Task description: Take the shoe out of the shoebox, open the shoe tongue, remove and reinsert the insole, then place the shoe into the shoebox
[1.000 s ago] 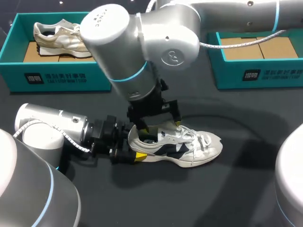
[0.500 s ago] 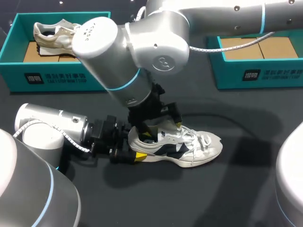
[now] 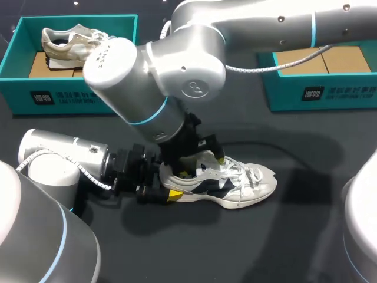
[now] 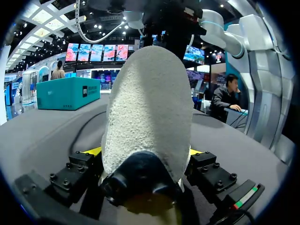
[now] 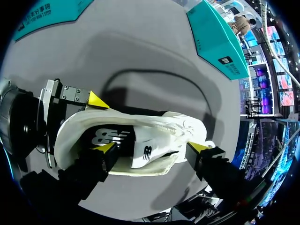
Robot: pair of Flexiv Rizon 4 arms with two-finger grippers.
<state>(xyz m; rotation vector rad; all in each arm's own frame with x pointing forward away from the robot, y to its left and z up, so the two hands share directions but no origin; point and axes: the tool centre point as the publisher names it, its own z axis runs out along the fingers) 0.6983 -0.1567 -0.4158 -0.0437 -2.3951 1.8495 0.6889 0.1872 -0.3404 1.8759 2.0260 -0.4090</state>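
Dark grey table [image 3: 306, 236] under it all, flat and smooth, good for working on. Down low at the back of the shoe [image 3: 235, 183], left gripper [image 4: 143, 152], squeezing the heel [image 4: 145, 108] from both sides, most likely to stop any sliding during the work up top. Coming in from above, right gripper [image 5: 152, 150], fingers spread wide: one yellow tip dipped into the mouth of the shoe, the other out over the laces [image 3: 250, 174], tongue [image 5: 146, 152] standing up between the two. Not pinching anything, by the look of it. Probably in the middle of pushing the tongue open, or getting ready to fish for the insole. Clear sight of the insole, dark and deep inside. Shoe itself out of any box, standing on its sole near the middle of the table, heel toward the left arm, toe pointing off to the right. White and soft-looking, with dark blue patches on the side, white laces, a pale sole and a fuzzy cream heel with a dark pad at the rim. Likely light and bendy, so easy to tip without that grip on the heel. Farther back, well apart from the shoe, two blue-green boxes: box on the left [image 3: 70, 97] with another pale shoe [image 3: 70, 47] lying in it, box on the right [image 3: 330, 94] showing only brown cardboard, either one maybe the home for this shoe later.
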